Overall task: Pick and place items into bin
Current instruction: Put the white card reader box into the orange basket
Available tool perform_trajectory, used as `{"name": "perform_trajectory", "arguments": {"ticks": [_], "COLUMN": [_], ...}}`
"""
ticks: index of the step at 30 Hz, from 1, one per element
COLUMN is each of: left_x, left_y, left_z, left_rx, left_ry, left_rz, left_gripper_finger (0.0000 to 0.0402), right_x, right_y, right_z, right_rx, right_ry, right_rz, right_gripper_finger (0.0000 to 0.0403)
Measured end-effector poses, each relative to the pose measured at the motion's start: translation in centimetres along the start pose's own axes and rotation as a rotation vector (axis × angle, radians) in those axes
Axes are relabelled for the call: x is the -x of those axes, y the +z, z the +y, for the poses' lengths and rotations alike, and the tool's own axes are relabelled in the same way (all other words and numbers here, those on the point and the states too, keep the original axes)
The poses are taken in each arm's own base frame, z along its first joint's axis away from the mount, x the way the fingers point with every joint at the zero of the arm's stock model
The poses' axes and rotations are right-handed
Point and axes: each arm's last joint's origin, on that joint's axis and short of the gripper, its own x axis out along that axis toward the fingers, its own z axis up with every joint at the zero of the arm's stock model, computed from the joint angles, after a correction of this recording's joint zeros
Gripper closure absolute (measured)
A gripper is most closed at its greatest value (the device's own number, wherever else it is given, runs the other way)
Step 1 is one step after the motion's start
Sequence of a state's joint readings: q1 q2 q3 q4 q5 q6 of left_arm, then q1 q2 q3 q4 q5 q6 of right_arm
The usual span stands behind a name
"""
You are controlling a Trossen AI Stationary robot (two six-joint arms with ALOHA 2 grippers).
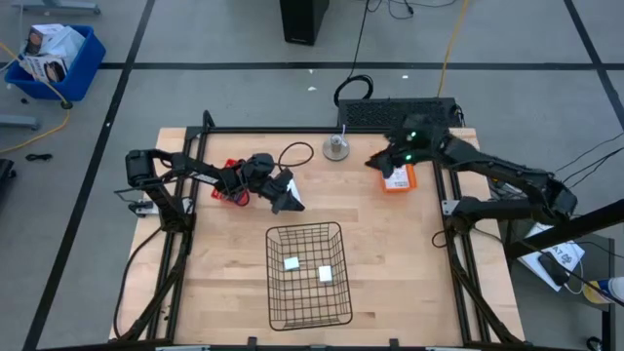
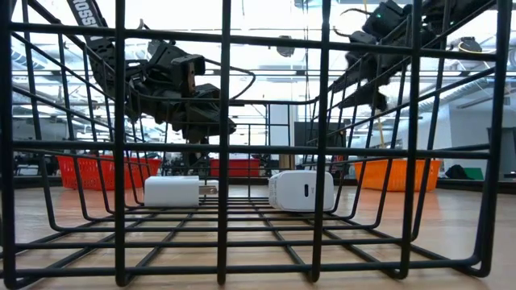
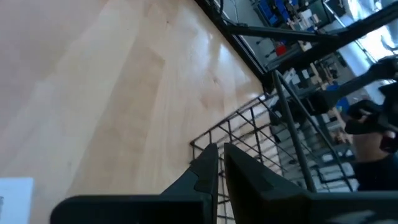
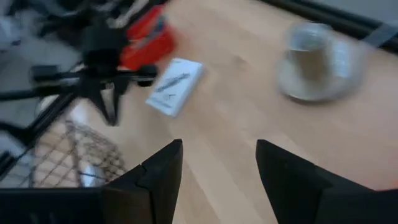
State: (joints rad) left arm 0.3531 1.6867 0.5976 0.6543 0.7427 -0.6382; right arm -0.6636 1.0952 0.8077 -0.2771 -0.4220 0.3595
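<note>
A black wire basket (image 1: 307, 275) stands on the wooden table and holds two small white blocks (image 1: 292, 261) (image 1: 326, 274), which rest on its floor (image 2: 172, 192) (image 2: 301, 190). A flat white card packet (image 1: 293, 191) (image 4: 175, 86) lies flat on the table beyond the basket's far left corner. My left gripper (image 1: 283, 201) (image 3: 221, 163) hovers next to that packet, shut and empty. My right gripper (image 1: 382, 162) (image 4: 217, 168) is open above the table's far right part, close to an orange and white packet (image 1: 398, 179). No slim grey-blue tool shows.
A small metal dish (image 1: 336, 148) (image 4: 314, 62) stands at the far edge. A red item (image 1: 228, 182) lies under the left arm, a black cable loop (image 1: 297, 154) beside it. Bare wood lies between the basket and the right edge.
</note>
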Motion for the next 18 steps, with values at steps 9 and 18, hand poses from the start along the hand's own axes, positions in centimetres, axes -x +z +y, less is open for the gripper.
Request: {"name": "perform_trajectory", "arguments": {"ticks": [9,18], "left_x": [0.7,4.5], "left_y": [0.3,1.3], "left_z": [-0.9,-4.8], "left_rx": [0.057,0.019], "left_ry": [-0.074,0.026], "left_rz": [0.043,-0.025], "left_gripper_finger": [0.0371,0.0380], "right_x": [-4.5,-6.0], "right_y": [-0.5,0.0], "right_z": [1.5,1.8], "right_rx": [0.150,0.201], "right_ry": [0.025,0.025], "right_rz": [-0.053,-0.133], "right_gripper_finger": [0.0204,0.0216]}}
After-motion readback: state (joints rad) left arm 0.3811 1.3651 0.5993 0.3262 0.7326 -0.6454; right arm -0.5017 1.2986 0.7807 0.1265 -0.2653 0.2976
